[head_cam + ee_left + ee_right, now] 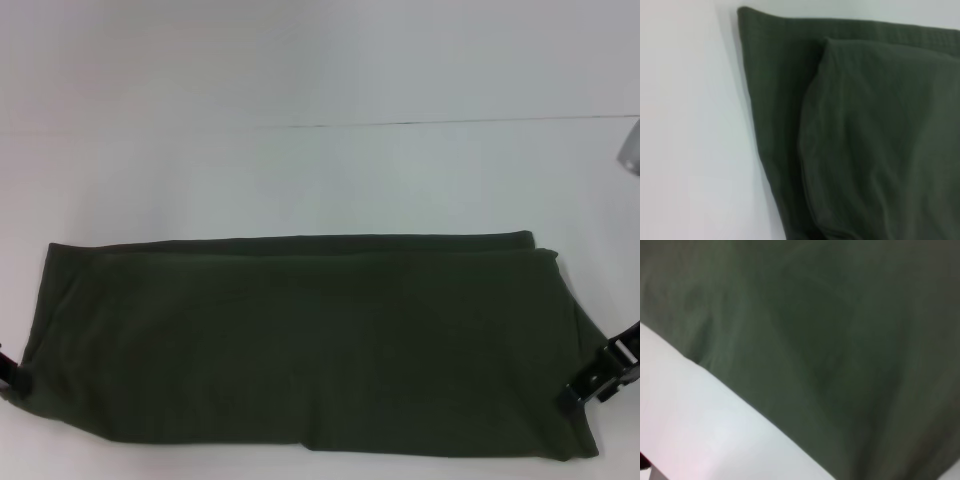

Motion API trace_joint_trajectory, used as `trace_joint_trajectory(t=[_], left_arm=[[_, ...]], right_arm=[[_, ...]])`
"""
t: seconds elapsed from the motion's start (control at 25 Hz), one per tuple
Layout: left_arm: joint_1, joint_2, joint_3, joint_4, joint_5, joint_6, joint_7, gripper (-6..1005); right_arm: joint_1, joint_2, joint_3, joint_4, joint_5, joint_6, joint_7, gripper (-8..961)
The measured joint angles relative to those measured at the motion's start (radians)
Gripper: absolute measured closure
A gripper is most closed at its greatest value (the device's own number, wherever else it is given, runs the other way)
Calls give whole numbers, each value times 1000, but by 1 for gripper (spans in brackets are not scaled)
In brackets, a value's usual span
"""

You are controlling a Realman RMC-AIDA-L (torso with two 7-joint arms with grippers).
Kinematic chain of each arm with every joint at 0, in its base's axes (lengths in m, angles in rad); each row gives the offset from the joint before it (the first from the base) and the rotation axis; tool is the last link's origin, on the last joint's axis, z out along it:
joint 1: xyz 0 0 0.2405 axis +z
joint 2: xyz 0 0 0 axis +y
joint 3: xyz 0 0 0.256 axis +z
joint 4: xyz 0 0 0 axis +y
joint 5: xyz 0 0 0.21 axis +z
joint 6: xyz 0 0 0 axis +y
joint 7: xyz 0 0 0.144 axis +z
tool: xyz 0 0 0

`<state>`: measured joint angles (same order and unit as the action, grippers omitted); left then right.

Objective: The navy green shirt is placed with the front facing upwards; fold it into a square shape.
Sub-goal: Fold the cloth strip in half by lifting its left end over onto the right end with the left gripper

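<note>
From the head view, the dark olive-green cotton shirt [300, 345] lies on the white table [300, 170] as a long band, plain side up, no lettering showing. The left gripper [8, 375] sits at the shirt's left end and the right gripper [603, 372] at its right end, both touching the cloth edge; whether either is clamped on fabric cannot be told.

The left wrist view shows the shirt's [865, 140] corner with an upper layer lying over a lower one, its edge set back from the lower layer's.

The right wrist view shows only smooth shirt [830, 350] cloth against the table [700, 430].

Judging by this, the lengthwise folds are done; next, one end must be gripped and carried across to shorten the band into a square.
</note>
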<state>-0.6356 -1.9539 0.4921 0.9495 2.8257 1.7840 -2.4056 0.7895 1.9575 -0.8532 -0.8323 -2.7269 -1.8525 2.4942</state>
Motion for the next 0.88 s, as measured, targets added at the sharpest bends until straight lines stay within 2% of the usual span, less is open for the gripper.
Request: trace_joint_trajectory(t=[0.16,0.36,0.52,0.72,0.8,0.88], left_arm=[[-5,3,-3,6,25,-20,-12,939],[2,5,-5,45,30,-38,-23,938],[4,8,-1,53,31,-35,-26,936],[6,6,-1,55,30,-66,-48,822],[8,6,-32,57,21,-100,-59,743],[8,6,-84,59,-15,-124,-45,664]], right_arm=[[1,-34,50,-5,0,-2,11,220],[1,-72,177,-20,36,-8,-4,167],[-15,-88,219,-26,143,-5,-13,167],[-35,-80,235,-13,269,19,-74,166],[-49,-67,240,-11,326,29,-122,166],[-67,-45,246,-2,401,51,-199,166]])
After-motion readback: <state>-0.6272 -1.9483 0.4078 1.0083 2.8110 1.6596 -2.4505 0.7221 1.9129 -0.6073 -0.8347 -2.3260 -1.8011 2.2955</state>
